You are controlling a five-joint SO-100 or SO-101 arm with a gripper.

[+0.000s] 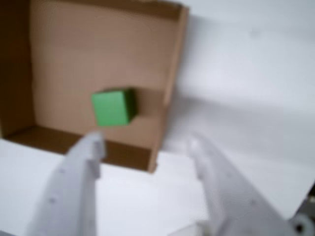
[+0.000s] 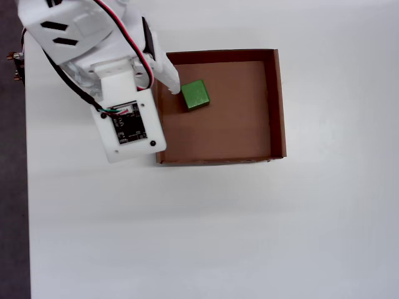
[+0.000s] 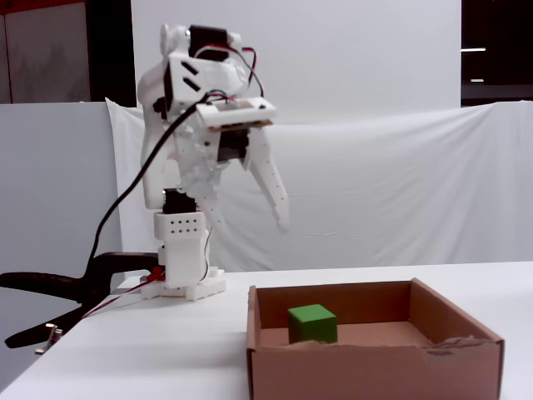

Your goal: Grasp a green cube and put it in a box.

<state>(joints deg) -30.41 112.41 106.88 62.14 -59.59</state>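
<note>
Claw [image 1: 147, 142] gapes empty above green cube [image 1: 115, 107] inside box [image 1: 170, 88].

Open air above the box [image 3: 375, 358]; low walls the only barrier. Inside, bare floor right of the green cube [image 2: 195, 94] in the overhead view. Gripper [image 3: 279, 218] well above, jaws apart.

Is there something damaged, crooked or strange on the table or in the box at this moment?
One small defect: in the fixed view, the near wall of the shallow brown cardboard box has a torn, ragged top edge toward its right end. The small bright green cube sits turned slightly askew to the box walls. The white two-finger gripper hangs open above, holding nothing.
</note>
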